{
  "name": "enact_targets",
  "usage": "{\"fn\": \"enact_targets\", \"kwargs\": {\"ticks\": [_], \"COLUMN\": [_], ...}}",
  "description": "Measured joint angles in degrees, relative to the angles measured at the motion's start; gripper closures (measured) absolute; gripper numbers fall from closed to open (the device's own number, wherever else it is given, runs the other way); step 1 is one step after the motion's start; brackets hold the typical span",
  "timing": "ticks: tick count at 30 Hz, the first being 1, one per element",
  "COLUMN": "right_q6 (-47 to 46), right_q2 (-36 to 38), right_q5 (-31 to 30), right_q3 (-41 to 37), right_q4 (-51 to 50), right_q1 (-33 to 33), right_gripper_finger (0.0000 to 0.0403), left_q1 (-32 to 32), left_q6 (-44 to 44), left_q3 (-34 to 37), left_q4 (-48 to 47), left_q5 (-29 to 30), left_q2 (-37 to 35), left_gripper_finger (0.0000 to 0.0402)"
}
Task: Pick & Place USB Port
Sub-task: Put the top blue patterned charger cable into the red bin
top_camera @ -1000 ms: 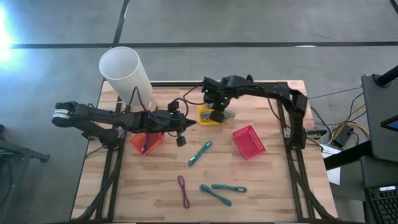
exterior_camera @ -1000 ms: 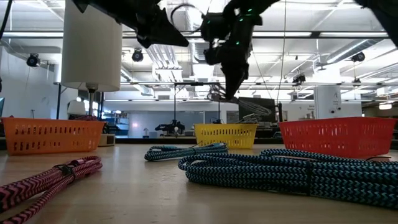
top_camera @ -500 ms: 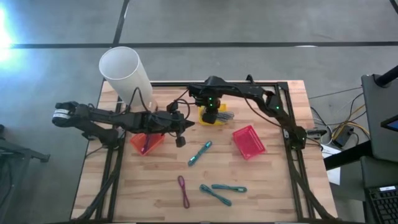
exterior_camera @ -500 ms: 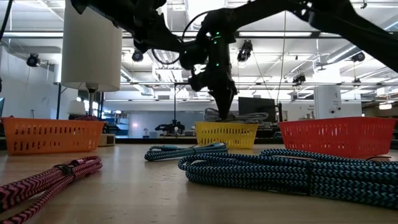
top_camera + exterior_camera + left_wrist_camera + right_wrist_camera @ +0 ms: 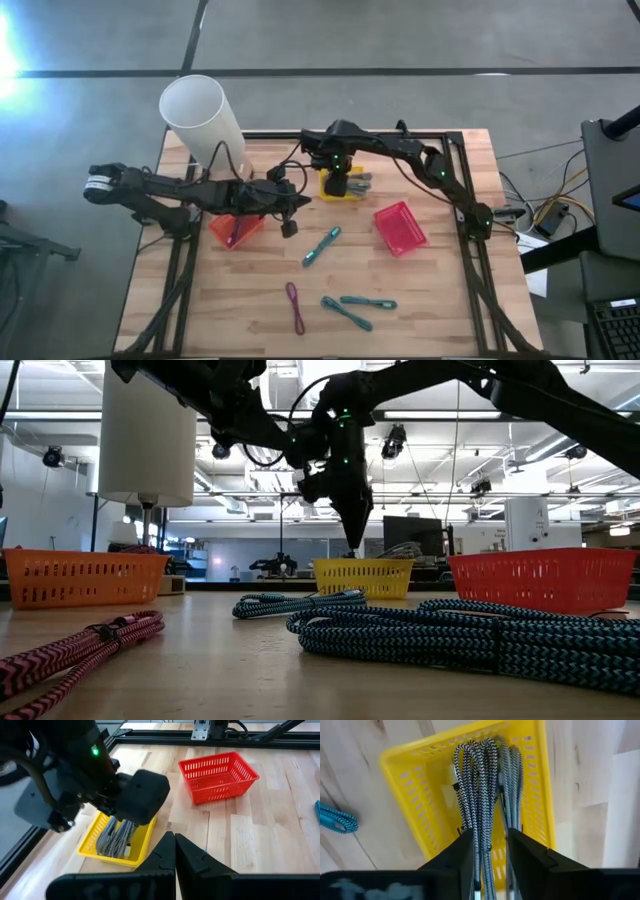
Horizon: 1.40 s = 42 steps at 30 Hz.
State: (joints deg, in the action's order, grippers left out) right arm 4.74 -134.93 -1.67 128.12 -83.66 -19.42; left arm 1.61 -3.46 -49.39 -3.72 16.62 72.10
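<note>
A: Cables first: where is the grey-and-black braided USB cable [image 5: 487, 795]?

B: Lying in the yellow basket [image 5: 407, 765], under the right gripper [image 5: 490, 851]. Its fingers stand parted either side of the strands, so I judge it released.

A: And the left gripper [image 5: 174, 851]?

B: Clenched on nothing, hovering near the yellow basket.

A: What is left?

B: One pink cable [image 5: 295, 306] and three teal cables [image 5: 322, 246] lie loose on the table [image 5: 430, 300]. The orange basket [image 5: 236, 227] and red basket [image 5: 400, 228] flank the yellow one closely; the front half is open
</note>
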Motion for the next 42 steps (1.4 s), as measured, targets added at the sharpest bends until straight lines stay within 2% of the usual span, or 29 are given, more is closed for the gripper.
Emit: {"fn": "enact_targets", "kwargs": {"ticks": [10,15,17,23,30,33,37,42], "right_q6": [-1.81,-3.49,-3.72,-5.97,-10.59,-10.27,-7.36,-4.82], "right_q2": [7.25,13.48,16.05,25.02,35.52,39.23,42.32,42.8], "right_q5": [0.01,0.04,0.02,0.42,1.06,4.18,7.42,9.34], "right_q3": [-0.13,-4.52,-8.73,-27.74,-46.83,-53.56,-61.74,-69.22], "right_q4": [-1.56,2.17,5.42,14.53,29.82,38.1,52.1,66.73], "right_q1": [1.1,3.57,5.08,11.08,16.64,17.87,19.65,21.49], "right_gripper_finger": [0.0269,0.0273,0.0275,0.0271,0.0262,0.0259,0.0257,0.0255], "left_q1": [0.0,0.0,0.06,0.65,0.74,0.83,1.16,1.85], "left_q6": [0.0,0.15,0.09,0.08,0.55,0.34,0.21,-0.75], "left_q3": [0.0,0.0,0.0,0.0,0.02,0.04,0.43,1.54], "left_q4": [-0.67,-0.75,-0.78,-1.0,0.95,2.0,3.11,3.34], "left_q5": [-0.02,-0.04,-0.04,-0.06,-0.04,-0.03,-0.04,-0.05], "left_q2": [0.0,0.0,0.0,0.0,0.0,0.14,1.09,2.02], "left_gripper_finger": [0.0401,0.0401,0.0401,0.0401,0.0401,0.0401,0.0401,0.0401]}}
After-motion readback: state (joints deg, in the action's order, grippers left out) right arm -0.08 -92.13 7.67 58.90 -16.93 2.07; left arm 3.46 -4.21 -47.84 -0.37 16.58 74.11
